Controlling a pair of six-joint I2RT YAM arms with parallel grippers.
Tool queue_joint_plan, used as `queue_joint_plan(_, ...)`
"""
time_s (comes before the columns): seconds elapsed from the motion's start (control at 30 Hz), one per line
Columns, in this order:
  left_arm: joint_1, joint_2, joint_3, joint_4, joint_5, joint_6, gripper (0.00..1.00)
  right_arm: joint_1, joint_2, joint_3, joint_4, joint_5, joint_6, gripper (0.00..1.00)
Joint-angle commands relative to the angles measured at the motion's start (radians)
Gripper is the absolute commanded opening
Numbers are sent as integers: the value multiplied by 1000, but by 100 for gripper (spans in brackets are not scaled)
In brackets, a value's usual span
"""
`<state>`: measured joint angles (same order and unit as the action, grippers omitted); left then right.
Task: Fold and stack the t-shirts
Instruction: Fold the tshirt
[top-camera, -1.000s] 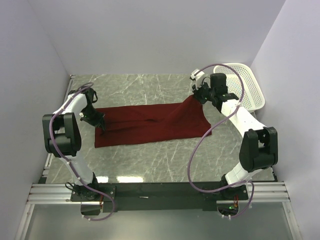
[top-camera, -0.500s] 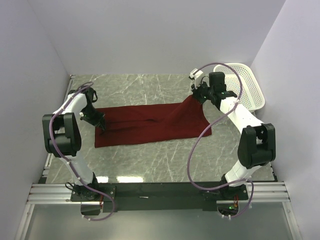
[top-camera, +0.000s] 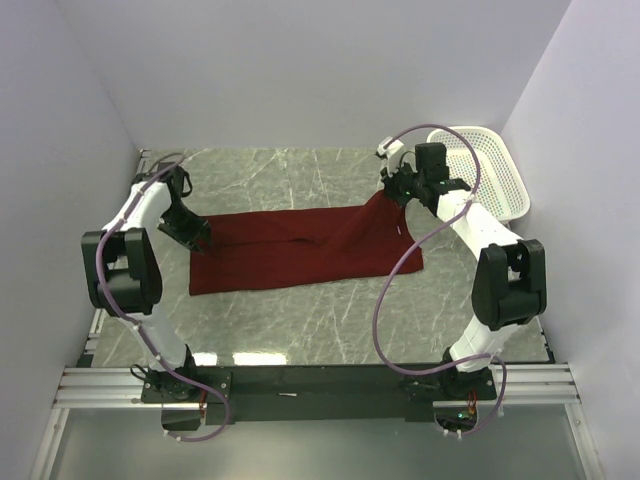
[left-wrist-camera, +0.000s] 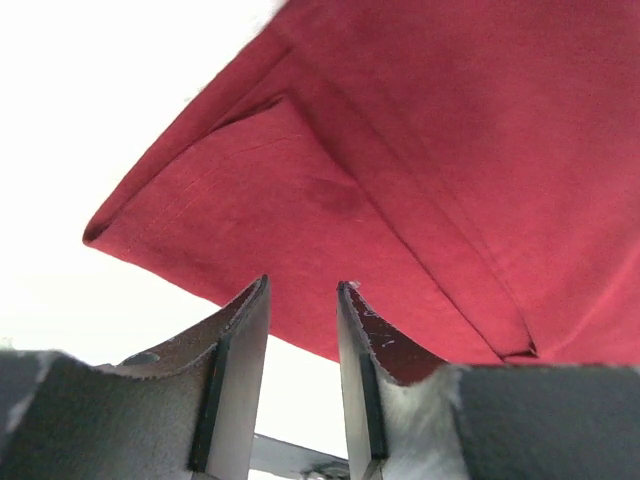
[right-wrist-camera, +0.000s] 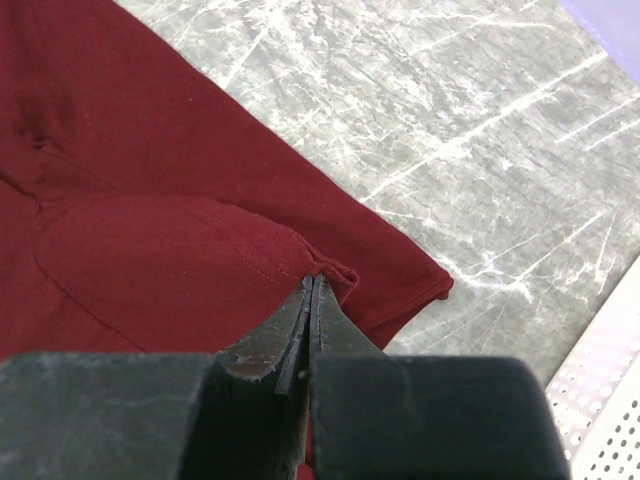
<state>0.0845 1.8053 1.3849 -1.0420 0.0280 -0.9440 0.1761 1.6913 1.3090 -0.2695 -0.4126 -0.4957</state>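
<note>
Right tool (right-wrist-camera: 312, 281) pinching maroon t-shirt (top-camera: 290, 255) (far corner lifted), left tool (left-wrist-camera: 302, 286) parted.

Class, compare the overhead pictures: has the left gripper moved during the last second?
Yes. The left gripper has shifted slightly toward the back wall, away from the near aluminium rail, by the end of the t-shirt.
</note>
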Motion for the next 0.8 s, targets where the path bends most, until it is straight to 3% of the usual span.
queue_joint_plan(0.0,1,-84,66,11,-10,83,39,-7,5,52,7,-15,-6,0)
queue_joint_plan(0.13,1,-179,42,105,22,194,42,-7,10,64,1,-14,-6,0)
queue_joint_plan(0.3,1,-378,-115,258,150,284,50,-7,13,68,-11,-22,-9,0)
queue_joint_plan(0.47,-14,-549,-315,448,338,272,69,-7,-36,13,-4,-115,-50,0)
queue_joint_plan(0.53,-37,-580,-352,474,358,257,71,-7,-73,-17,-22,-155,-76,0)
queue_joint_plan(0.77,-68,-672,-420,473,366,293,72,-7,-250,-149,-253,-327,-408,0)
